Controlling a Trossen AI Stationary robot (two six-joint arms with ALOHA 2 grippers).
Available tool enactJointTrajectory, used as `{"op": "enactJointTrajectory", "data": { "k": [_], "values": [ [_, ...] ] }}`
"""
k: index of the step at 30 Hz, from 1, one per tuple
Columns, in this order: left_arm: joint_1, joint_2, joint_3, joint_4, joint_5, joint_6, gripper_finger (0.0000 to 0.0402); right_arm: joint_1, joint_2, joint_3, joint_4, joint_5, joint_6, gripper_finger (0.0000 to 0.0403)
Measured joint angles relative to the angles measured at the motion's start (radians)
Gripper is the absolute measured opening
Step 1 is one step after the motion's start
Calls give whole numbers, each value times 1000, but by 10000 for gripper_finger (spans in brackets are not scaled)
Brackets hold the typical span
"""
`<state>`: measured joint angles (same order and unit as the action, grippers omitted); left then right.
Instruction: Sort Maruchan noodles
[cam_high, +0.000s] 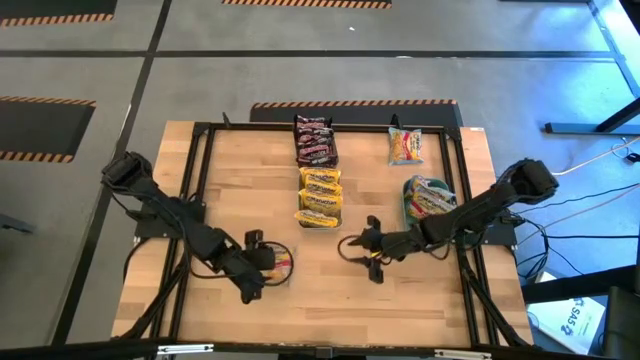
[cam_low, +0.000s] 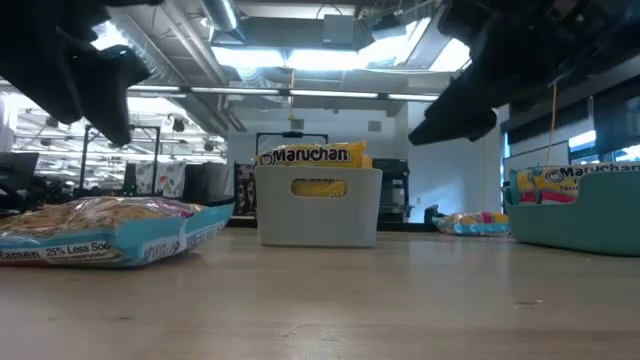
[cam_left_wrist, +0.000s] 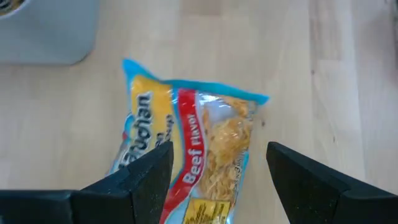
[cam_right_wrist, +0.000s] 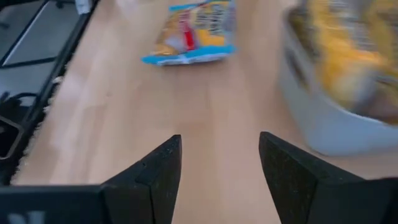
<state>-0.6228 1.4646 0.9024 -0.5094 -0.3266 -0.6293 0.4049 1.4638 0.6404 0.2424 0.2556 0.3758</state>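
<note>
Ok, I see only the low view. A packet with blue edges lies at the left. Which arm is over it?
Observer: The left gripper is over that packet. Its fingers stand open, one on each side.
Operator: And does the right one hold something?
Observer: No. The right gripper is open over bare table and holds nothing.
Operator: Is any other packet lying loose?
Observer: Yes, a second packet lies loose on the right half of the table.
</note>
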Motion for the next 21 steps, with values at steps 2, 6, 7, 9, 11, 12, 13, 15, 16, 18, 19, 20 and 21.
{"op": "enactJointTrajectory", "data": {
  "k": [2, 6, 7, 9, 11, 12, 13, 15, 16, 18, 19, 20, 21],
  "values": [
    [-13, -4, 0, -19, -13, -76, 255, 17, 53, 47, -2, -4, -15, 198],
    [-26, 13, 0, -62, -38, -268, 255, 44, 147, 148, -8, -7, -54, 198],
    [-27, 19, 0, -73, -38, -324, 255, 45, 163, 170, -13, -11, -67, 198],
    [-30, 32, 0, -78, -50, -434, 255, 49, 198, 209, -8, -14, -67, 198],
    [-33, 49, 0, -85, -84, -554, 255, 47, 228, 231, -15, -13, -67, 198],
    [-33, 58, 0, -84, -100, -612, 255, 47, 247, 240, -10, -14, -62, 198],
    [-35, 68, 0, -84, -105, -661, 255, 47, 259, 242, -13, -14, -49, 198],
    [-38, 90, 0, -76, -108, -706, 255, 47, 285, 244, -17, -15, -25, 198],
    [-39, 103, 0, -75, -108, -709, 255, 47, 297, 245, -16, -17, -12, 198],
    [-36, 137, 0, -72, -87, -725, 255, 47, 312, 245, -24, -23, 7, 198],
    [-30, 153, 0, -71, -65, -727, 255, 47, 319, 245, -20, -25, 13, 198],
    [-22, 168, 0, -63, -52, -719, 255, 47, 323, 245, -16, -27, 17, 198],
    [-17, 181, 1, -46, -44, -692, 255, 47, 323, 245, -12, -31, 17, 198]
  ]
}}
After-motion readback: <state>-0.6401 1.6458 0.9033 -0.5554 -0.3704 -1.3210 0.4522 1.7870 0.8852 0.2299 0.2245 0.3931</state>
